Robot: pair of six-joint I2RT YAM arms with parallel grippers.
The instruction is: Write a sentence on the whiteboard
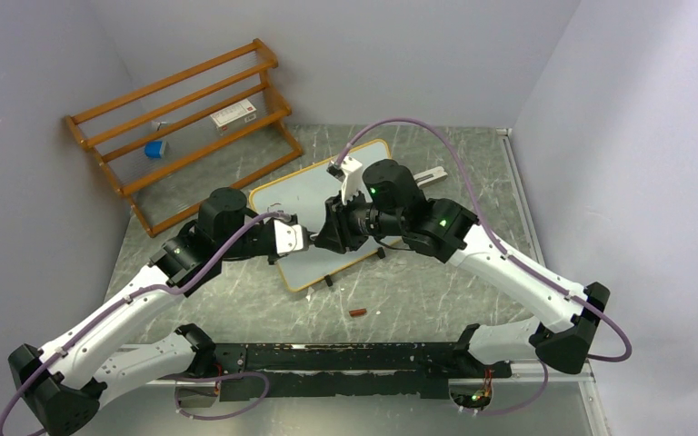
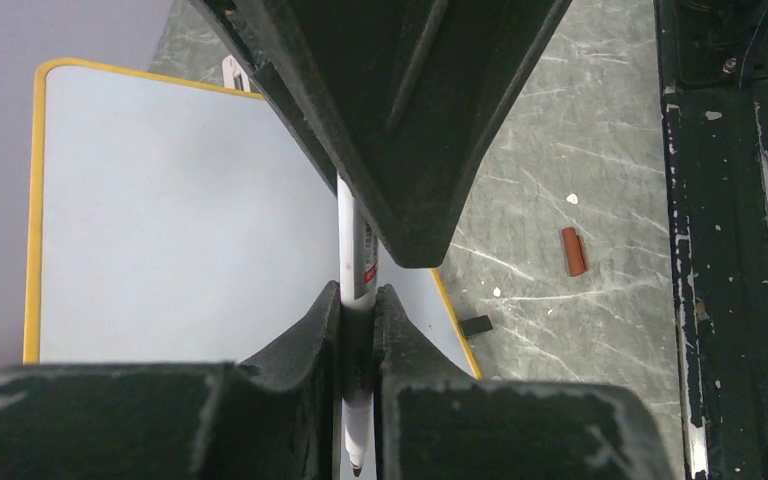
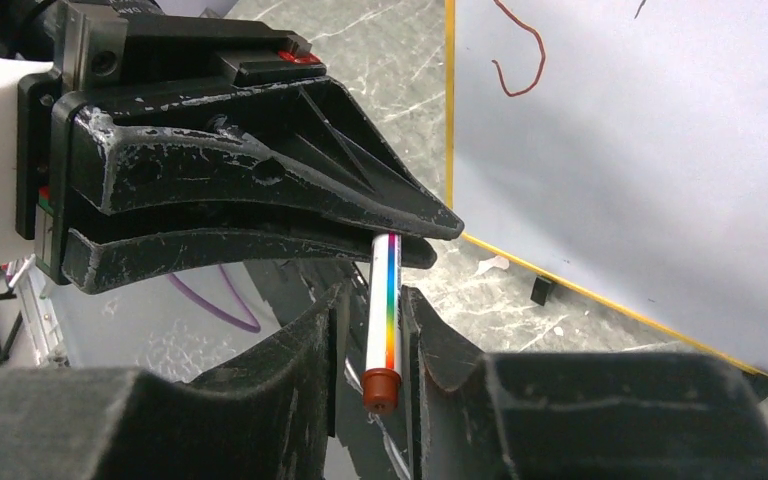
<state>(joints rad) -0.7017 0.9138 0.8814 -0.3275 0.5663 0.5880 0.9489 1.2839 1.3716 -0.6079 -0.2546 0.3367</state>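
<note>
Grey marbled worktop (image 1: 436, 291). Whiteboard (image 1: 309, 195): lying at centre, below both grippers. Left gripper (image 2: 358, 300): jaws closed tight on a white marker (image 2: 348, 240). Right gripper (image 3: 375, 320): jaws slightly parted around the same marker's brown end, gap visible on one side. Small brown piece (image 1: 357, 312): on worktop, nearer than board.

Legible text: none.
1. marker (image 2: 352, 240), clamped between the left gripper (image 2: 357, 292) fingers: small red and black print on the barrel just above them, too fine to read.
2. whiteboard (image 3: 660, 150), beyond the right gripper (image 3: 373, 295): one red-brown stroke (image 3: 539, 45) (no letter made out).
3. box (image 1: 234, 114), well beyond the left gripper: red label, illegible.
</note>
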